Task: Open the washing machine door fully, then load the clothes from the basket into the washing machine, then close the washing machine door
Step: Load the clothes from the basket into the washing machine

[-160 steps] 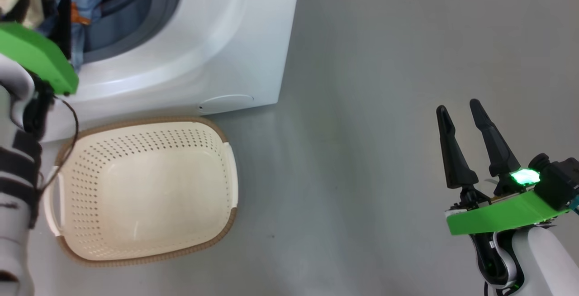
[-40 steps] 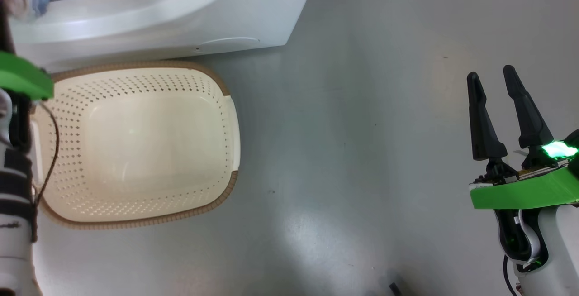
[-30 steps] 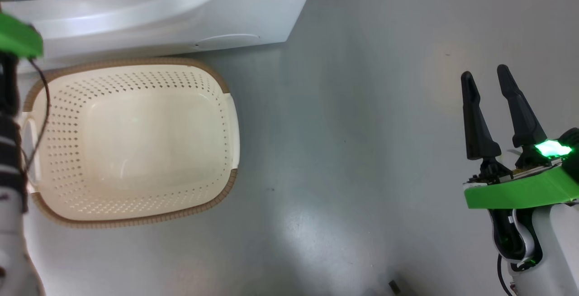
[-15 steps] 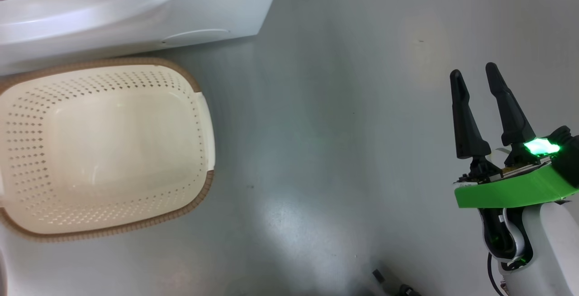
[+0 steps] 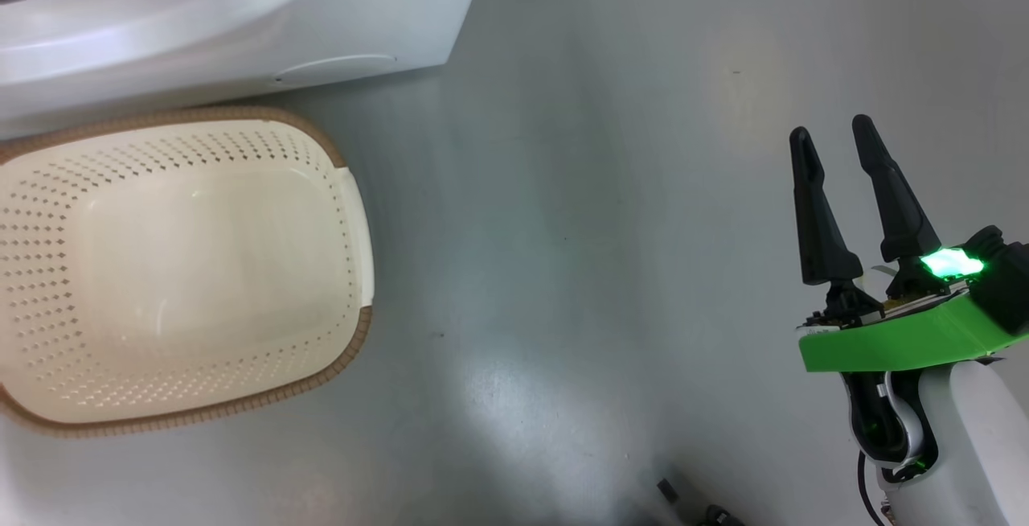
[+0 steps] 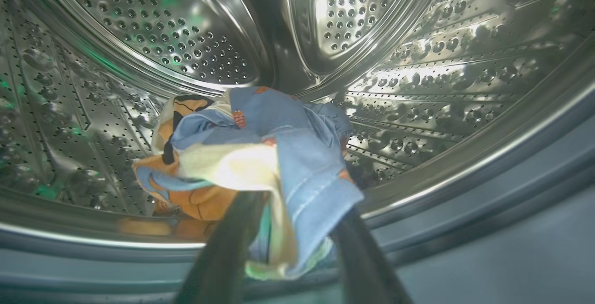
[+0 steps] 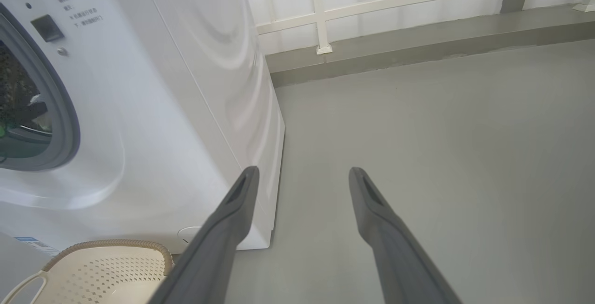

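At the left wrist view's bottom the left gripper (image 6: 297,229) stands parted astride the clothes (image 6: 279,146) in the drum (image 6: 418,76); the right gripper (image 5: 830,129), head view right, gapes empty.

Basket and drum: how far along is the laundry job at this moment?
Done: the basket is empty and the clothes lie in the drum. In hand: the left tool straddles one garment, fingers apart, seemingly releasing it. Left: withdraw, then close the door. The right tool hangs open, idle.
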Controlling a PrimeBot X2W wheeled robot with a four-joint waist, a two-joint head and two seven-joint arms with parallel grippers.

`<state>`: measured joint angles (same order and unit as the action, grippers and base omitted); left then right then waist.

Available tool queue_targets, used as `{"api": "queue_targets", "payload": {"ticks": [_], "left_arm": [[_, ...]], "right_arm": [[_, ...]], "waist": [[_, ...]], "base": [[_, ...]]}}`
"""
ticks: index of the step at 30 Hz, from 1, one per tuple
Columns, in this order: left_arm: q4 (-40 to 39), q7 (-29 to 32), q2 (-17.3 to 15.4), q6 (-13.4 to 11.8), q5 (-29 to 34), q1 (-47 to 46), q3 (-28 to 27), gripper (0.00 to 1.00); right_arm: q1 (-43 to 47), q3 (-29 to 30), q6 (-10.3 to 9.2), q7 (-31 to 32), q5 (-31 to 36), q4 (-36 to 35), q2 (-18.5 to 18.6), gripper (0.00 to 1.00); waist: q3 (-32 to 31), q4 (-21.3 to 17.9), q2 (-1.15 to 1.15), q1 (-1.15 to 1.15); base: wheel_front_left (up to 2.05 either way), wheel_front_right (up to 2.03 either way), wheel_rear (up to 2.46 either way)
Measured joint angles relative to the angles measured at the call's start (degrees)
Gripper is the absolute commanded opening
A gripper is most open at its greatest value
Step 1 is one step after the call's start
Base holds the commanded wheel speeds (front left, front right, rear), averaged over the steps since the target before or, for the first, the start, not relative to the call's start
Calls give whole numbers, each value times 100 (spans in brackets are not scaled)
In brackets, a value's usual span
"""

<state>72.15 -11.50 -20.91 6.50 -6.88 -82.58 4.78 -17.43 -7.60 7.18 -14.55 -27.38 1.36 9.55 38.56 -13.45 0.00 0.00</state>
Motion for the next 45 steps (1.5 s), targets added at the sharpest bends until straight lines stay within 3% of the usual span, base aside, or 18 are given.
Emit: {"api": "queue_targets", "payload": {"ticks": [12,21,32,45], "left_arm": [[185,-115,132,62,-250,126,1,100],[29,-281,347,70,-592,806,33,100],[-1407,-297,421,78,-924,2392,-127,100],[-2682,-298,775,78,-870,3959,-519,100]], "right_arm": [[2,1,0,0,1,42,46,100],[32,13,0,0,2,77,198,100],[306,14,0,0,10,186,411,100],[752,41,0,0,10,277,598,100]], "waist": [[-317,111,0,0],[-717,278,0,0],[-1344,500,0,-1],[-2085,735,0,-1]], "base": [[0,0,0],[0,0,0],[0,0,0],[0,0,0]]}}
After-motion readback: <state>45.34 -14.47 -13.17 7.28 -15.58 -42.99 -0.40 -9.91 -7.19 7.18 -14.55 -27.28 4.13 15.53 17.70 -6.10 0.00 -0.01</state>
